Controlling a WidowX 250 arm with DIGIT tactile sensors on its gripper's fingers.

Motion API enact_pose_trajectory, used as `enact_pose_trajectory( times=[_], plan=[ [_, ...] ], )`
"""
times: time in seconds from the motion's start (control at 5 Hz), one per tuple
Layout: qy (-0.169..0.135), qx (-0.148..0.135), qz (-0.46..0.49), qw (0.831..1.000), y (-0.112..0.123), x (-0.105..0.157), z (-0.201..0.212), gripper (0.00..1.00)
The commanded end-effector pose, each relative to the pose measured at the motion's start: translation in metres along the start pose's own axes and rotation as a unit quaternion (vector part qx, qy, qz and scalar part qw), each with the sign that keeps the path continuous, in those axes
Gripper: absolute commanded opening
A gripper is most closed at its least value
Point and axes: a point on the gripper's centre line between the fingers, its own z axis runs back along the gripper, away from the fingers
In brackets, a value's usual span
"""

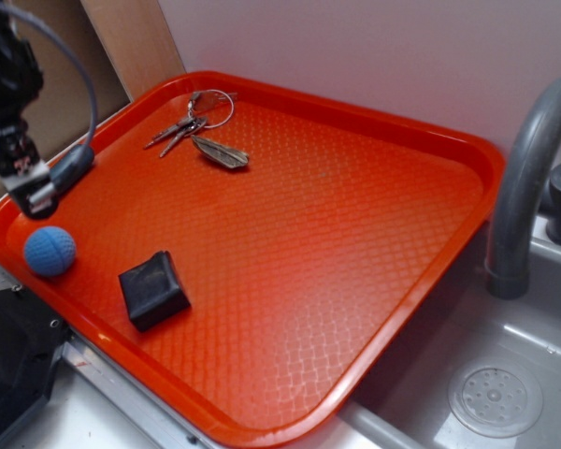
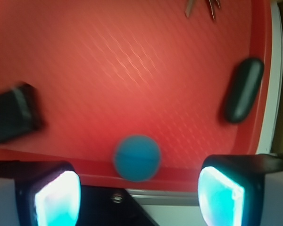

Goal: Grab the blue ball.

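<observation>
Big red tray (image 1: 374,215) fills my workspace, set beside a grey sink (image 1: 505,393) with its faucet (image 1: 528,187) arching at the right. Everything loose lies flat on the tray, scattered and well apart, so I judge there's room to come down on one thing without bumping another.

My arm's up at the left edge, cable looping overhead, wrist tipped down toward the near-left corner. My gripper (image 2: 139,195) is spread wide, holding nothing — both pads (image 2: 56,197) glow cyan at the bottom of the wrist view with a clear gap between them.

Next down in size: the keys (image 1: 201,131) sit far off at the back of the tray, no concern. The black wedge block (image 1: 153,288) lies near the front-left edge. The dark capsule (image 2: 244,89) rests against the tray rim, just beside my wrist in the exterior view.

And the smallest, my target: the blue ball (image 1: 49,251), near the tray's left rim, just left of the wedge. In the wrist view it sits centred between my jaws, still below me — I'd say I'm lined up for a straight descent.
</observation>
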Motion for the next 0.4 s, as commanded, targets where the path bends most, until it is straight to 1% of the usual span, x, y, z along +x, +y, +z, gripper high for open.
enact_pose_trajectory(
  times=[0.0, 0.2],
  plan=[
    [-0.011, -0.070, 0.024, 0.997, 0.008, -0.015, -0.037, 1.00],
    [-0.040, -0.125, 0.011, 0.991, -0.008, -0.010, -0.056, 1.00]
  ],
)
